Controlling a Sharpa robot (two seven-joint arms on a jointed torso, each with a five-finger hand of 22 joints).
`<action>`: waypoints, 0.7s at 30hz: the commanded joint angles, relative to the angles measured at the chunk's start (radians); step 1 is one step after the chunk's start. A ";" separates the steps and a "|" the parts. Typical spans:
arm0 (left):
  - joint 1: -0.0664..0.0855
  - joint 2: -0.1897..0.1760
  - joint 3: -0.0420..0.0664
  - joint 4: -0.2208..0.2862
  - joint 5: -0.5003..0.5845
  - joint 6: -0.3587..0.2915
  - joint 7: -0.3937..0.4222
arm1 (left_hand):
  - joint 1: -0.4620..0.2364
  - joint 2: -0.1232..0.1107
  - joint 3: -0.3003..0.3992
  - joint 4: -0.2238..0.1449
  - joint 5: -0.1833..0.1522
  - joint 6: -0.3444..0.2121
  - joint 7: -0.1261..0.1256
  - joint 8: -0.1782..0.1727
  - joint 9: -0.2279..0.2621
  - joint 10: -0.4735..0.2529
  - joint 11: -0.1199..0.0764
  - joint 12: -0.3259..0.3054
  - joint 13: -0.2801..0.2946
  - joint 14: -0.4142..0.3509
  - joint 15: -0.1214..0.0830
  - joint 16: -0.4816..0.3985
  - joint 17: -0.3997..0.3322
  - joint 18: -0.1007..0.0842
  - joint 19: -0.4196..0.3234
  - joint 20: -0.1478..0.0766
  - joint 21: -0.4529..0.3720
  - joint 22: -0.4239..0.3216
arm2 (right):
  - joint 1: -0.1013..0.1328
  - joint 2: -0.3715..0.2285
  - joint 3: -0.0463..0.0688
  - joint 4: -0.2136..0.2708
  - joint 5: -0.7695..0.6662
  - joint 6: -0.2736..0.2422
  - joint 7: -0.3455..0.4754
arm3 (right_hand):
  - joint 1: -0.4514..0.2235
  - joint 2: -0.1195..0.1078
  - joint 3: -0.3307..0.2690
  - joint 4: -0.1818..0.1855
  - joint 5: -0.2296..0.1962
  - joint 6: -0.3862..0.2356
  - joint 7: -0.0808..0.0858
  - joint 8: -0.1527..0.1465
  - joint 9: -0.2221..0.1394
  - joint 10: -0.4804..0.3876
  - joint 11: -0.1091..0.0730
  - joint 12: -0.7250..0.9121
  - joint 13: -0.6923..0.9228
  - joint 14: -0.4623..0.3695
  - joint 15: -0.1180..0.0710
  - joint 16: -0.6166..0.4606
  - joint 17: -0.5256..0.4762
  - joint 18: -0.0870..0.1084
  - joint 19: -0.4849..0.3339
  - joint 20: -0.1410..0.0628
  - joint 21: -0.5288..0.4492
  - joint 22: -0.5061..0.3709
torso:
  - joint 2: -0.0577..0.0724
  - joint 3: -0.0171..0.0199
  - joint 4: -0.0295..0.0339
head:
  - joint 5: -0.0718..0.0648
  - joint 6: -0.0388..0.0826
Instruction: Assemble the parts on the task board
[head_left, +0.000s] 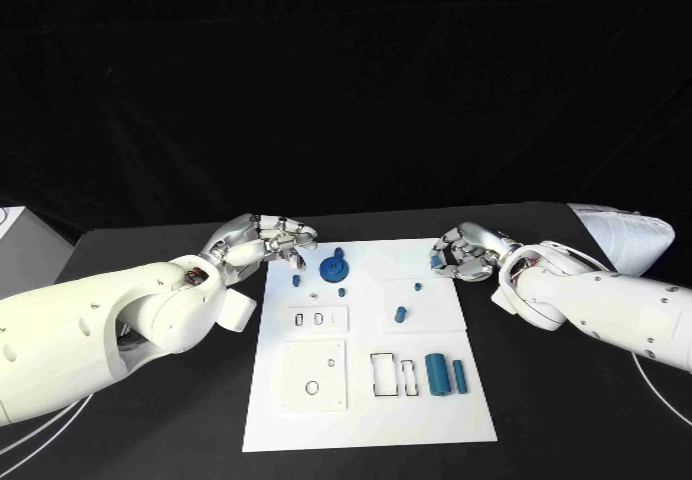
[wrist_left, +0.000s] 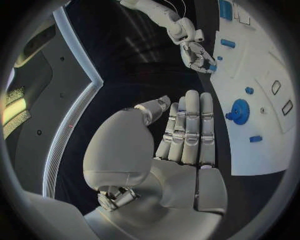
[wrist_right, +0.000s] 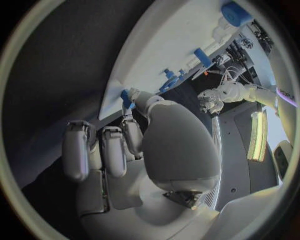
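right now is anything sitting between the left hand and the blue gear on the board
Nothing visible does. In the head view the left hand is at the task board's far left corner, and the blue gear lies just beside it with only bare white board between. The left wrist view shows the same open gap.

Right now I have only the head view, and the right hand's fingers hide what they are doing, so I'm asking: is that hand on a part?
Observer: In the right wrist view, the right hand's thumb tip lies against a small blue part at the task board's edge. I cannot tell whether it is gripped.
Operator: And the left hand?
Observer: In the left wrist view, the left hand's palm is empty and its fingers are straight, near the blue gear.
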 joint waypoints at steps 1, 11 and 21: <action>0.000 0.000 0.000 0.001 -0.004 0.020 0.008 | -0.003 -0.006 0.004 0.001 0.001 -0.006 0.000 -0.004 0.001 -0.006 0.002 0.004 0.001 -0.006 0.001 0.000 0.002 0.006 0.002 0.008 -0.005 -0.001 | -0.001 -0.002 0.000 0.009 -0.018 -0.040 -0.023 | -0.006 0.012 0.006 -0.002 -0.001 0.010 -0.010 0.029 0.026 0.003 -0.008 0.006 0.051 0.081 -0.010 0.001 0.166 -0.009 0.007 -0.010 0.006 0.151 | 0.000 0.0003 0.0003 | 0.002 0.000; 0.000 -0.002 0.000 -0.008 -0.004 0.020 0.008 | -0.003 -0.006 0.004 0.001 0.001 -0.006 0.000 -0.004 0.001 -0.006 0.002 0.004 0.001 -0.006 0.001 0.000 0.002 0.006 0.002 0.008 -0.005 -0.001 | 0.026 -0.035 0.006 0.122 -0.020 -0.100 -0.099 | -0.023 0.004 0.009 -0.004 0.010 -0.001 -0.011 0.041 0.030 0.010 -0.009 0.012 0.056 0.080 -0.012 -0.001 0.164 -0.011 0.013 -0.013 0.013 0.156 | -0.006 -0.0012 -0.0018 | 0.010 0.002; 0.000 0.002 0.000 -0.026 -0.004 0.018 0.004 | -0.006 -0.008 0.003 0.003 0.001 -0.006 0.000 -0.005 0.002 -0.006 0.002 0.004 0.001 -0.007 0.002 0.000 0.002 0.005 0.003 0.008 -0.007 -0.002 | 0.073 -0.049 0.008 0.311 -0.051 -0.121 -0.209 | -0.028 0.003 0.015 -0.008 0.011 -0.014 -0.010 0.043 0.030 0.014 -0.009 0.016 0.059 0.081 -0.013 0.000 0.166 -0.013 0.017 -0.014 0.019 0.161 | -0.016 -0.0079 -0.0015 | 0.013 -0.001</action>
